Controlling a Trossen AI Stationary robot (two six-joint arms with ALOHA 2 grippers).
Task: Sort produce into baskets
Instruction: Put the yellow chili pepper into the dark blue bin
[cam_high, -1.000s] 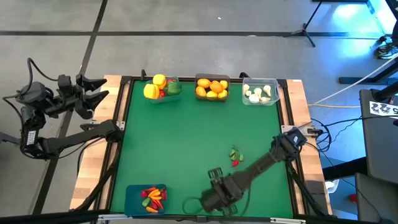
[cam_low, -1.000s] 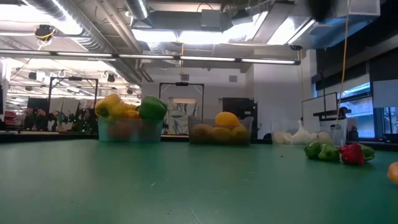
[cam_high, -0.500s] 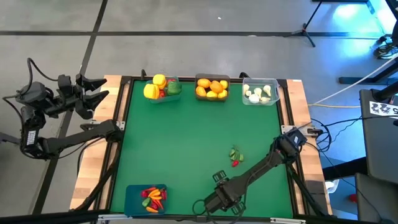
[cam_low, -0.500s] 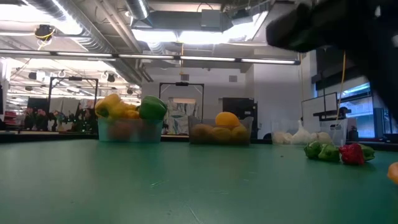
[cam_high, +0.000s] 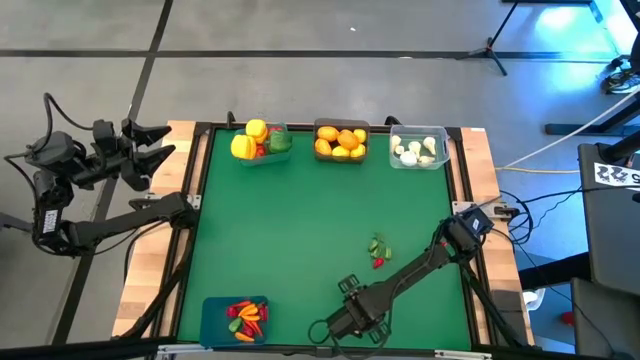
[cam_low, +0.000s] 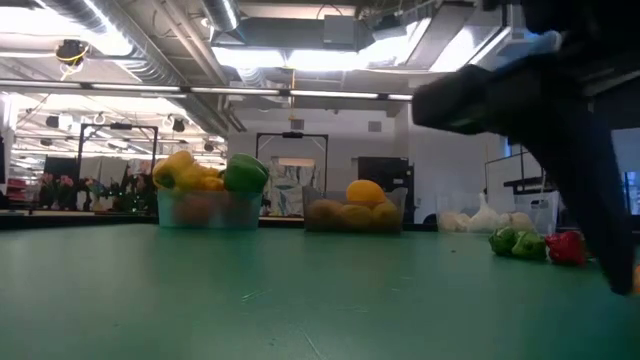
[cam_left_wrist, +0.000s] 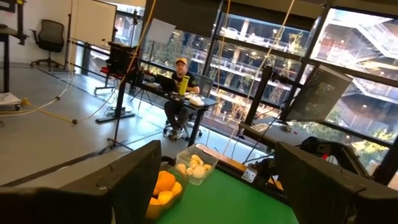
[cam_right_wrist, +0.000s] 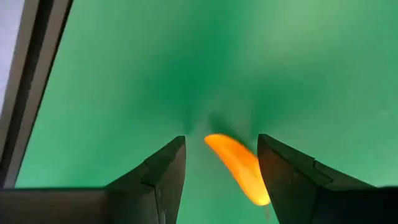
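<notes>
Since a second ago, the right pincer (cam_high: 349, 290) has been lowered nearer the tabletop, and its dark bulk is now seen in the low view. Its fingers (cam_right_wrist: 163, 171) are spread apart, with an orange chili pepper lying on the green surface between them, not gripped. A green and a red pepper (cam_high: 377, 251) are seen nearby. The left pincer (cam_high: 150, 148) is held released off the left edge. Four baskets (cam_high: 342, 142) hold sorted produce.

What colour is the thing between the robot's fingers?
Orange, a chili pepper lying on the green mat; the right wrist view shows it best.
</notes>
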